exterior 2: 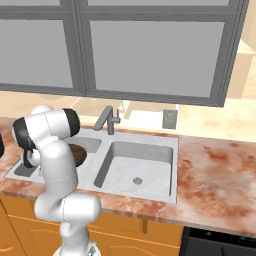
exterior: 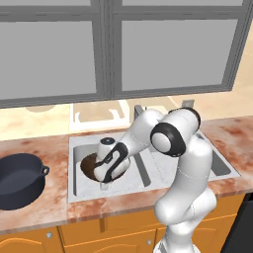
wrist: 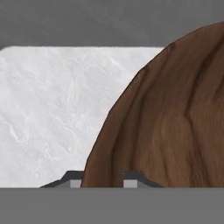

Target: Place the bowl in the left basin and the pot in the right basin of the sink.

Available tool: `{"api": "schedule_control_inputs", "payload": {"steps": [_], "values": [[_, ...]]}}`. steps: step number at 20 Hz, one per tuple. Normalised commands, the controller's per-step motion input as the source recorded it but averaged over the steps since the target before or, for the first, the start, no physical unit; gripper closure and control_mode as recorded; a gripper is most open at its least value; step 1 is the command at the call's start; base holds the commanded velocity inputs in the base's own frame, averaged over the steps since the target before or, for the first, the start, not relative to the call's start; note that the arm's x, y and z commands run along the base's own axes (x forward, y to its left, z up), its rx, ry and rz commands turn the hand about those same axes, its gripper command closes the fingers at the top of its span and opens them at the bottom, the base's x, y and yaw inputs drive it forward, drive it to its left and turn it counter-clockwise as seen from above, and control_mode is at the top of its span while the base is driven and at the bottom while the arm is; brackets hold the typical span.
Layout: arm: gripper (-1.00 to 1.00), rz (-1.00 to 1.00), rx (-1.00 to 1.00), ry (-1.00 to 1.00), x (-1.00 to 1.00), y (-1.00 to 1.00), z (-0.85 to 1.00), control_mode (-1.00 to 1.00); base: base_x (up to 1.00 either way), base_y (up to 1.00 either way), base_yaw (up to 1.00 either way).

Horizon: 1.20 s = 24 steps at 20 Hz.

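Far left on the counter [exterior: 54, 197] I see the pot [exterior: 19, 180], dark navy-black, upright, its loop handle toward the sink [exterior: 74, 148]. It stands just left of the sink rim, outside both basins.

Next rightward, the left basin [exterior: 79, 185]. The bowl [exterior: 89, 165], brown with wood grain, lies inside it, toward the basin's left and far part. I have the arm bent down into this basin, and the gripper [exterior: 105, 185] hangs low over the bowl's near edge. In the right base view the bowl [exterior 2: 77, 154] shows as a brown patch behind the arm, in the left basin [exterior 2: 90, 145].

Hand view: the bowl [wrist: 175, 118] takes up the right side, and the marbled floor of the left basin [wrist: 52, 113] takes up the left. The two fingertips [wrist: 70, 178] just rise at the bottom edge. The bowl's rim runs down between them: one tip stands on the basin side, the other inside the bowl. The fingers straddle the rim with a narrow gap; I cannot tell whether they press on it or stand slightly clear.

Past the divider, the right basin [exterior 2: 137, 165] with its round drain. The faucet [exterior 2: 107, 120] stands at the sink's far edge.
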Motion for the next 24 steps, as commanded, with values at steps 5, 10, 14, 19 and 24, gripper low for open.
{"api": "schedule_control_inputs", "payload": {"steps": [5, 10, 14, 19, 24], "values": [[-1.00, -0.06, 0.00, 0.00, -0.07, 0.03, 0.19, -1.00, 0.00, 0.00, 0.00], [-1.00, -0.11, 0.00, 0.00, -0.16, 0.01, 0.31, -1.00, 0.00, 0.00, 0.00], [-1.00, -0.20, 0.00, 0.00, -0.20, 0.00, 0.36, -1.00, 0.00, 0.00, 0.00], [-1.00, -0.31, 0.00, 0.02, -0.17, 0.00, 0.40, -1.00, 0.00, 0.00, 0.00], [-1.00, -0.37, 0.00, 0.00, -0.21, 0.00, 0.41, -1.00, 0.00, 0.00, 0.00]]}}
